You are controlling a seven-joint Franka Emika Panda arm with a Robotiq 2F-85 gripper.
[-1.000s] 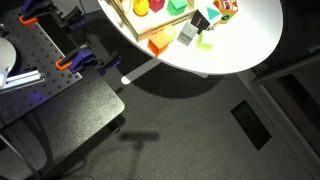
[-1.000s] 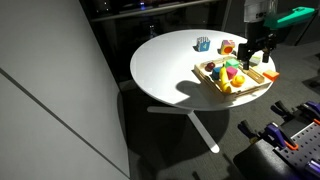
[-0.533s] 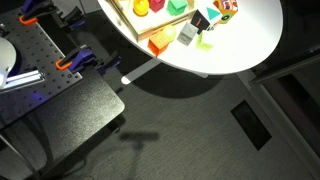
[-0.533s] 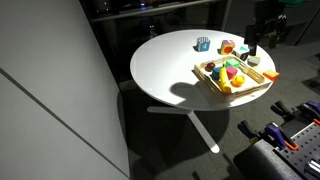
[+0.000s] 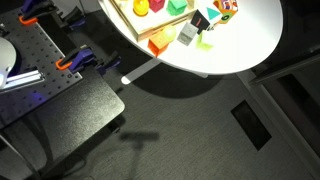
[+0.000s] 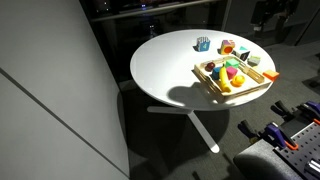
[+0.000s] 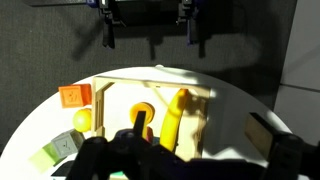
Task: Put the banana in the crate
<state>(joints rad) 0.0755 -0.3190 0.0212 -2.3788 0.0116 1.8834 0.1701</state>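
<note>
Yellow banana (image 7: 177, 118): centre of wrist view, lying lengthwise inside crate (image 7: 200, 100), just beside a round orange piece (image 7: 143, 118). Apart from gripper, held by nothing.

Gripper (image 7: 150, 40): bottom of wrist view, above crate. Fingers (image 7: 108, 32) spread wide, nothing between them, touching nothing. In an exterior view, upper right corner, well clear of table (image 6: 165, 60); too small there to read how jaws stand.

Crate: wooden, on white table, right of centre in an exterior view (image 6: 245, 92). Holds coloured toys as well as banana.

Outside crate, left side of wrist view: orange block (image 7: 75, 96), with green pieces (image 7: 58, 150) lower left.

Bottom of wrist view: dark blurred shapes, the gripper's fingers.

Task status, as judged: banana in crate and let go, so placing appears done. Nothing visibly left, save perhaps parking the arm.
</note>
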